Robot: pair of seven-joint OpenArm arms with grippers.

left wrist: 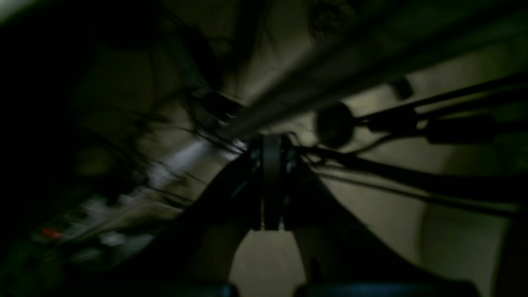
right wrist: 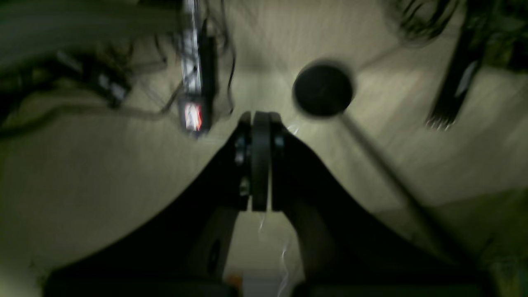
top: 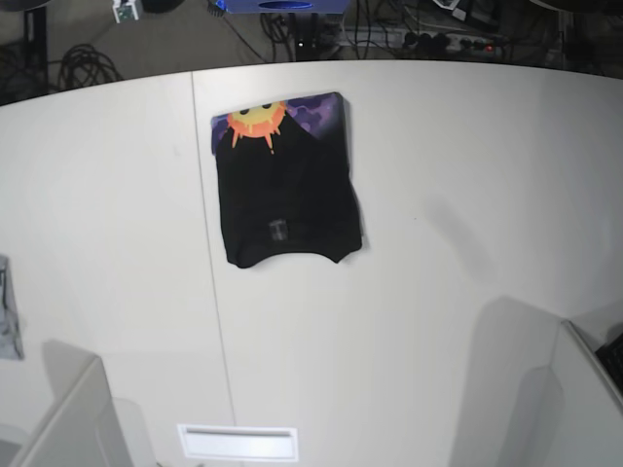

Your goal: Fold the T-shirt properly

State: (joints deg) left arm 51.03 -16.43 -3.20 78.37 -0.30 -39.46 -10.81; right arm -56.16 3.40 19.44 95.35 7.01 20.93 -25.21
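Observation:
The T-shirt (top: 287, 195) lies folded into a compact rectangle on the white table (top: 438, 195), left of centre towards the far side. It is black, with an orange sun and purple print showing along its far edge. Neither gripper is near it or visible in the base view. In the dim, blurred left wrist view, my left gripper (left wrist: 271, 142) is shut with nothing between its fingers. My right gripper (right wrist: 260, 117) is also shut and empty. Both wrist views look away from the tabletop at a pale floor, and the shirt is out of view in them.
A small grey cloth scrap (top: 8, 321) lies at the table's left edge. White box walls stand at the near left (top: 68, 418) and near right (top: 574, 409). Cables and a power strip (top: 448, 41) lie behind the table. A round black stand base (right wrist: 323, 88) sits on the floor.

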